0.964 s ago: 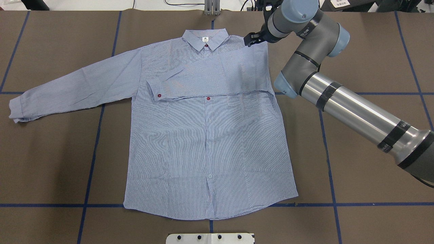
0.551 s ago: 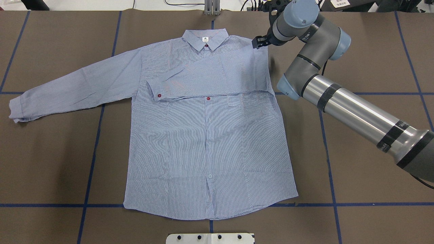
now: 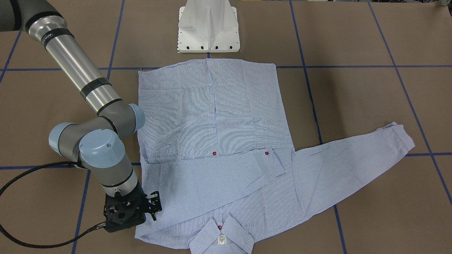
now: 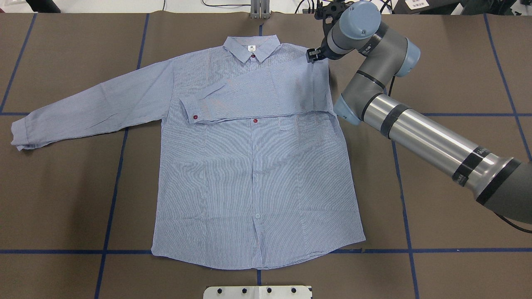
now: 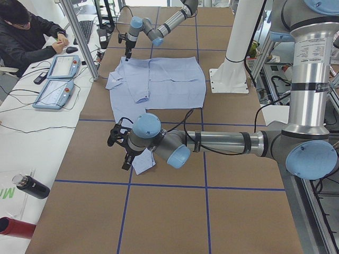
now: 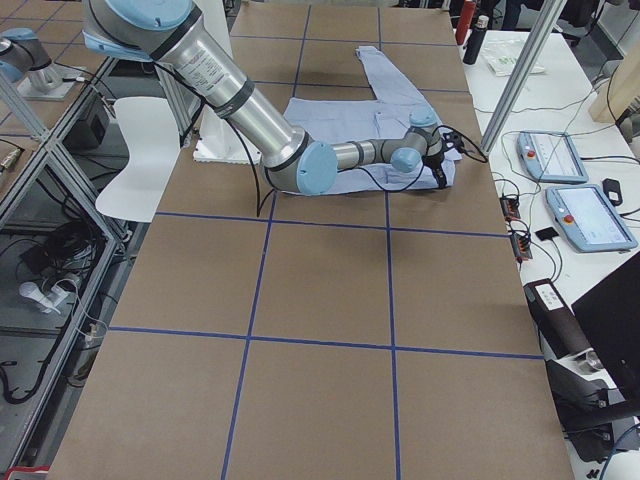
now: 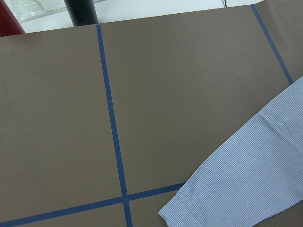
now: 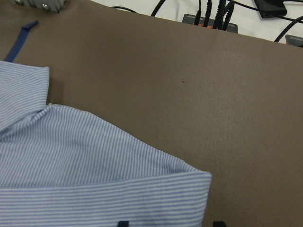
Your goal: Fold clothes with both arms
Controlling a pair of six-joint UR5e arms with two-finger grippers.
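The right tool (image 4: 311, 55) has edged a little along the shoulder corner of the shirt (image 4: 253, 174), fingers apart and gripping nothing. The shirt hasn't stirred: it lies flat on the tabletop (image 4: 62, 199), front up, right sleeve (image 4: 257, 97) folded across the chest. I'd say that fold is done and the outstretched left sleeve (image 4: 91, 108) comes next; the left tool (image 5: 124, 159) hangs beside its cuff (image 5: 143, 163), its fingers apart.

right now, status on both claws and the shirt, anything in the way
Right claw open by shoulder fold. Left claw beside left cuff, open. Shirt flat, right sleeve folded across chest, left sleeve out. Nothing lying on it.
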